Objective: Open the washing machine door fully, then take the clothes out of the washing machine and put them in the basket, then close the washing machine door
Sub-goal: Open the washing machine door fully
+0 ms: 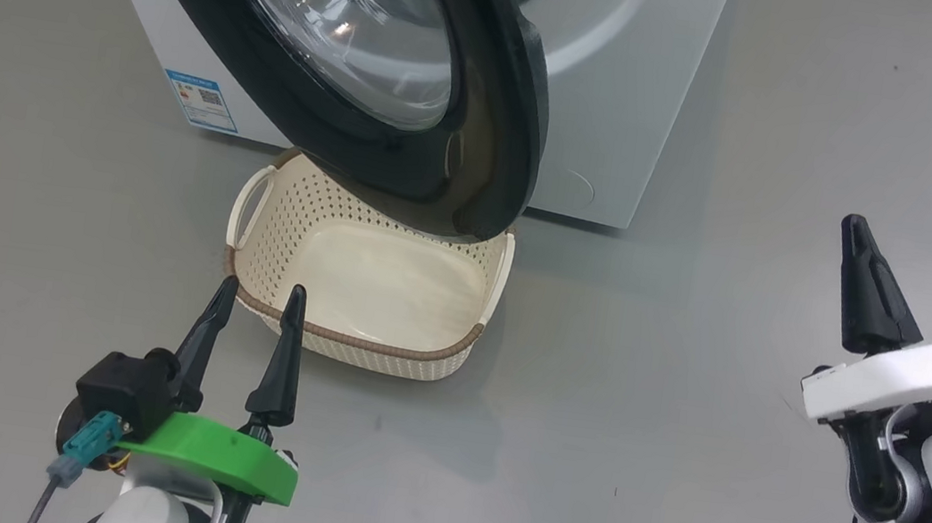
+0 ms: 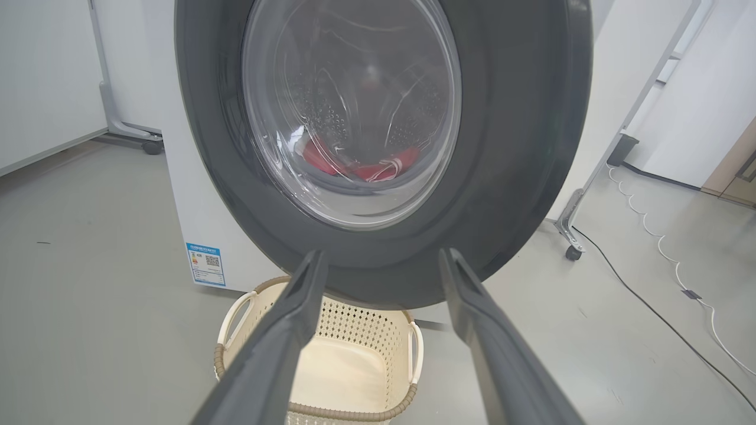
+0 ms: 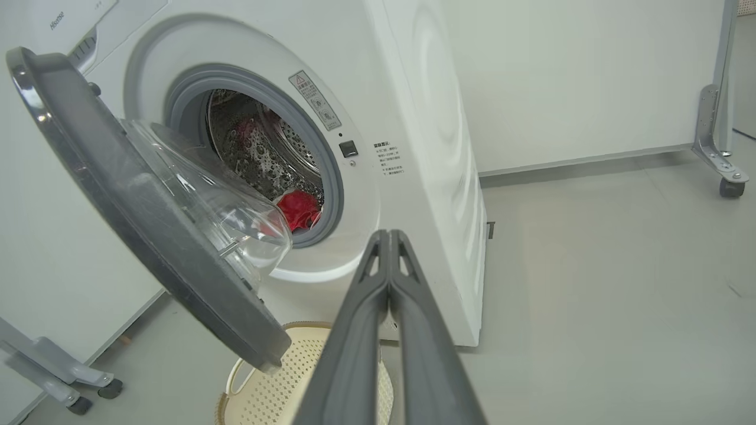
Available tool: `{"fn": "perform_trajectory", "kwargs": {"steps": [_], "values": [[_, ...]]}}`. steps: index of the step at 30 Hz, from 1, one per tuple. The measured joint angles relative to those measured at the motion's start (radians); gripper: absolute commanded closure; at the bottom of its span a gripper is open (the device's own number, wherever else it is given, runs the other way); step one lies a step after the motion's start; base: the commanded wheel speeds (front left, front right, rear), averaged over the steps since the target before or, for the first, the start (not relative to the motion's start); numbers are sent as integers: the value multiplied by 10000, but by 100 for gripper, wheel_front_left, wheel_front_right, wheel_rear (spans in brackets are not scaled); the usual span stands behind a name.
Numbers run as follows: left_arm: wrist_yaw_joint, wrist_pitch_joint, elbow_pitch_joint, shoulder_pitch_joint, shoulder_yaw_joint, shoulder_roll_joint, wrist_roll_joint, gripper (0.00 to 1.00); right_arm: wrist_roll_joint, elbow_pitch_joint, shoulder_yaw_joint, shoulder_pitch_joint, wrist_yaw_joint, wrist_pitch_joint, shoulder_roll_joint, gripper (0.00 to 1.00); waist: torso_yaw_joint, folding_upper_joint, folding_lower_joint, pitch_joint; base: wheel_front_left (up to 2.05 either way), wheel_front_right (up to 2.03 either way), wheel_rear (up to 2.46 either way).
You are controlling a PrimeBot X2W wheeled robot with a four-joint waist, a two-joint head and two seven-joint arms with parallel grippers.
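The right gripper (image 1: 856, 225) has its two fingers pressed together on nothing, and the left gripper (image 1: 262, 289) holds its fingers wide apart, also on nothing.

Ahead of both stands the washer (image 1: 614, 92). Its door (image 1: 502, 122) is only partly swung out, hinged on the left gripper's side, with its free edge pointing back toward the robot. That angle is what matters for the next move. The left gripper looks square onto the door's outer face, ahead of its fingers and above them, so a push from there would likely close the door. The right gripper sees the inner side, with the glass bowl ahead and to the left of its fingertips and the porthole open beyond. A leftward nudge from that side should swing the door wider, so the right arm looks better placed. It is well apart from the rim, though, and I can't judge from these angles which gripper is truly nearer.

The basket (image 1: 356, 346) sits on the floor just ahead of the left fingertips, under the door's lower rim (its far side is partly covered).

The clothes (image 3: 298, 209) lie low in the drum, ahead and left of the right gripper and past the door.
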Motion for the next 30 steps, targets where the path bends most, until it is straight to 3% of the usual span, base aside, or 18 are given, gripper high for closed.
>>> {"fn": "perform_trajectory", "kwargs": {"steps": [10,17,30], "values": [[-40,0,-58,-380,-374,2,-121,0,2259,222,-414,-1434,79,1720,385,100,556,0,0,603,0,0,0],[-40,0,-105,-539,-619,-2,-403,0,4395,546,-899,-2633,54,3325,989,100,1122,0,0,946,0,0,0],[-38,0,-163,-864,-924,-6,-786,0,6625,1338,-1461,-4000,-1024,5519,1432,100,1932,0,0,1394,0,0,0]]}}
